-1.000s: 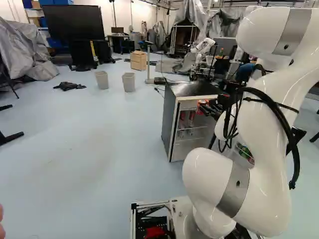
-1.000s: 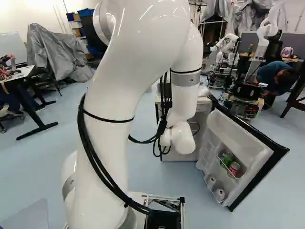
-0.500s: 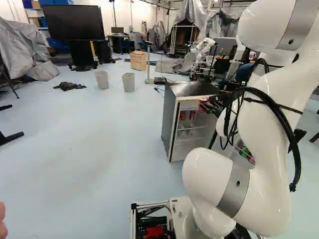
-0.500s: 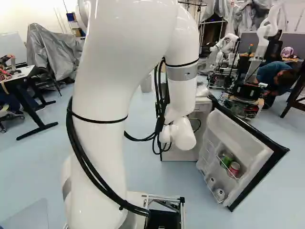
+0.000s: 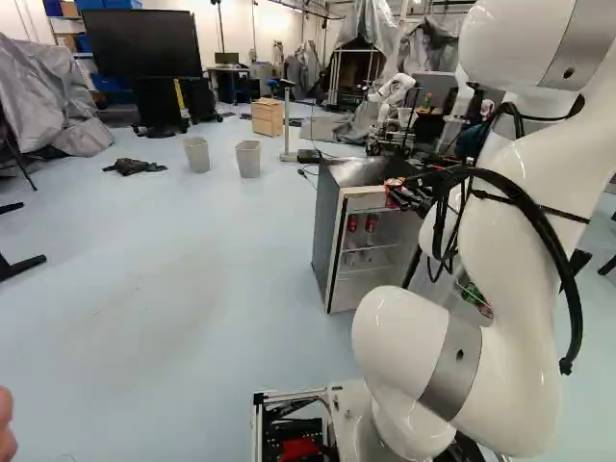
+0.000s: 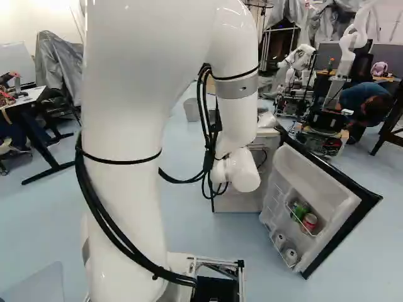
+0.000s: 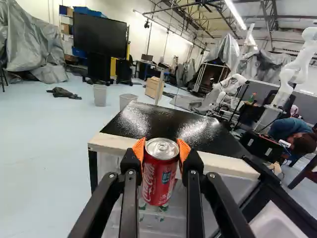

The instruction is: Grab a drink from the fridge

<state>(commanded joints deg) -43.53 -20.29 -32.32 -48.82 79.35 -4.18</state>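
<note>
In the left base view the gripper (image 5: 409, 195) is at the upper front of the fridge (image 5: 330, 231), with a red can (image 5: 393, 191) at its fingers. The wrist view shows the gripper (image 7: 161, 153) shut on that upright red can (image 7: 159, 176), an orange pad on each side of it. The can is in front of the fridge's pale top edge (image 7: 218, 163). More red cans (image 5: 352, 223) stand on a shelf inside the fridge. Its door (image 6: 315, 189) hangs open in the right base view, with a green can (image 6: 300, 210) and a red-and-white can (image 6: 309, 222) in the rack.
Two grey bins (image 5: 196, 154) and a wooden drawer box (image 5: 268, 117) stand beyond the fridge. Another robot (image 6: 352, 44) is at the back right. A dark table (image 6: 44, 151) stands at the left of the right base view. Part of a hand (image 5: 5, 423) shows at the left base view's edge.
The arm has raised the gripper with the red can slightly at the fridge's upper front. The base, fridge and door have stayed put.
</note>
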